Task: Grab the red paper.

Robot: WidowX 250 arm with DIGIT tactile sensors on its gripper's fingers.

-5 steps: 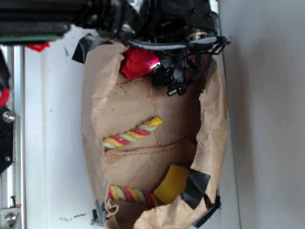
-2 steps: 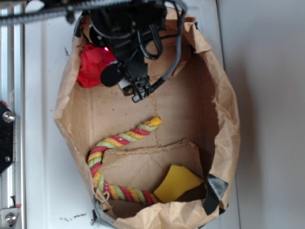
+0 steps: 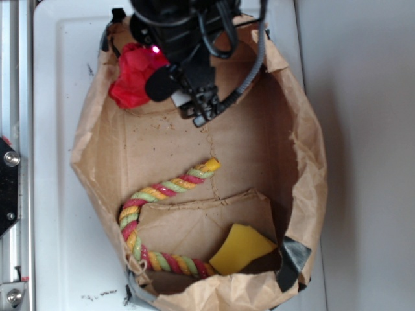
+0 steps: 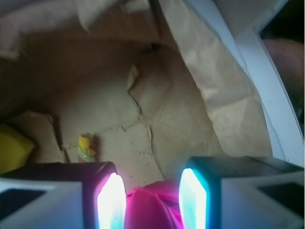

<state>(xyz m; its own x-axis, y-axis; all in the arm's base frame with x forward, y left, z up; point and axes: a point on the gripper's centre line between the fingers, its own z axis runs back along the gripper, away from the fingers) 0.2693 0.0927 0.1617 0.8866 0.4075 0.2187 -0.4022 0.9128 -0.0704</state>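
The red paper is a crumpled ball at the top left corner of the brown paper bag, partly under the black arm. My gripper is right at the ball. In the wrist view the red paper fills the gap between my two glowing fingers, and my gripper is shut on it. The lower part of the ball is cut off by the frame edge.
A red-yellow-green twisted rope curls along the bag floor, with its end showing as the rope tip in the wrist view. A flat yellow piece lies at the bag's lower end. Black tape patches the rim. A metal rail runs down the left.
The arm and the red paper shifted left to the bag's top left corner over the last second, then edged slightly right and up. The bag spread wider, uncovering more rope.
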